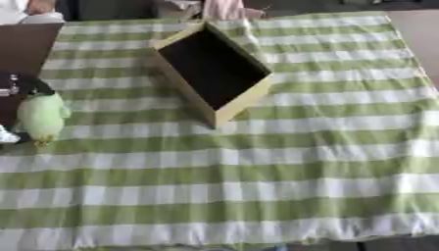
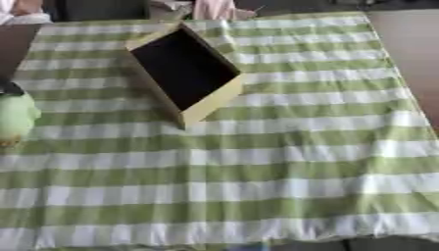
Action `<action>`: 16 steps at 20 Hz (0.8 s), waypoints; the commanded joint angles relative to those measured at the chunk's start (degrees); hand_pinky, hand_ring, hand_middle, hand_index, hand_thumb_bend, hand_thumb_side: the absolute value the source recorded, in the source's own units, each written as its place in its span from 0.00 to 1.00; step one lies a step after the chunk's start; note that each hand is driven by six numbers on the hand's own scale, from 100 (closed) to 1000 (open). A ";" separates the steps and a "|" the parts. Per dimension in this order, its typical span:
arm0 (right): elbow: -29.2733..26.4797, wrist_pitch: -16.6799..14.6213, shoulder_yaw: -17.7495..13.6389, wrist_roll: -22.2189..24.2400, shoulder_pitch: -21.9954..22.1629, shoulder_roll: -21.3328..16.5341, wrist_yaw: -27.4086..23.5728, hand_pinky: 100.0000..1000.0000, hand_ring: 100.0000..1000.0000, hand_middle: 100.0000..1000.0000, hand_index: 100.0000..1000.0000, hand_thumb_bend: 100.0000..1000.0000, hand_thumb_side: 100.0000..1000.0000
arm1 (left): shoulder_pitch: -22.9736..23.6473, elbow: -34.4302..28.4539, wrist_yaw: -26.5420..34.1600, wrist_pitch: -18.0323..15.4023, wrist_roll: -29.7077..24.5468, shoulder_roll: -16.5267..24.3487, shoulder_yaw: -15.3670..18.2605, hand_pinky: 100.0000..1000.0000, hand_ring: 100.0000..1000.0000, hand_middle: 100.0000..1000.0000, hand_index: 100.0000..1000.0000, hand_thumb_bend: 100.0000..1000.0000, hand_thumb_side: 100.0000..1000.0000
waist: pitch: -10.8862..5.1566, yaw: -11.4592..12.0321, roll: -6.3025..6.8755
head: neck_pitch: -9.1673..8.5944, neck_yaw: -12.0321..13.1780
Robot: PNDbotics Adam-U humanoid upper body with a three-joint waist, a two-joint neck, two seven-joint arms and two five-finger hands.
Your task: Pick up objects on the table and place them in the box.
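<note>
1. A pale green, pear-shaped soft toy (image 1: 41,116) stands at the far left edge, under the robot's black left hand (image 1: 24,87); whether the fingers clasp it cannot be told.
2. The tan wooden box with dark interior (image 1: 243,100) sits angled on the green-and-white checked tablecloth (image 1: 283,166), well apart from the toy.

left hand (image 1: 19,88) at left edge, fingers unclear

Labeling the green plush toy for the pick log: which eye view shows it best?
The left eye view: the green plush toy shows whole at the cloth's left edge, with a dark part of the robot's left arm above it. In the right eye view the frame's left edge cuts it, so only part shows. The box is clear in both.
</note>
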 commanded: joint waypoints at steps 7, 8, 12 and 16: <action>-0.25 -0.12 -0.23 0.36 -0.71 -0.67 -0.74 0.60 0.56 0.53 0.77 0.00 1.00 | -1.13 -0.56 -0.79 -1.97 1.39 0.36 0.03 0.56 0.74 0.75 0.87 0.14 0.25 | -0.46 -0.10 0.12 | -0.39 0.24; -0.23 -0.11 -0.19 0.40 -0.72 -0.64 -0.76 0.60 0.56 0.53 0.77 0.00 1.00 | -1.15 -0.82 -0.41 -1.94 1.11 0.43 0.18 0.55 0.74 0.74 0.86 0.12 0.24 | -0.48 -0.08 0.16 | -0.37 0.29; -0.21 -0.10 -0.21 0.45 -0.69 -0.65 -0.80 0.61 0.56 0.53 0.77 0.00 1.00 | -1.18 -1.75 0.33 -1.66 1.10 0.68 0.85 0.49 0.70 0.70 0.82 0.06 0.12 | -0.58 -0.04 0.22 | -0.42 0.36; -0.21 -0.11 -0.28 0.40 -0.64 -0.63 -0.82 0.61 0.56 0.53 0.77 0.00 1.00 | -1.52 -2.54 0.86 -1.37 2.80 0.43 1.54 0.33 0.55 0.61 0.74 0.04 0.06 | -0.62 -0.04 0.16 | -0.38 0.33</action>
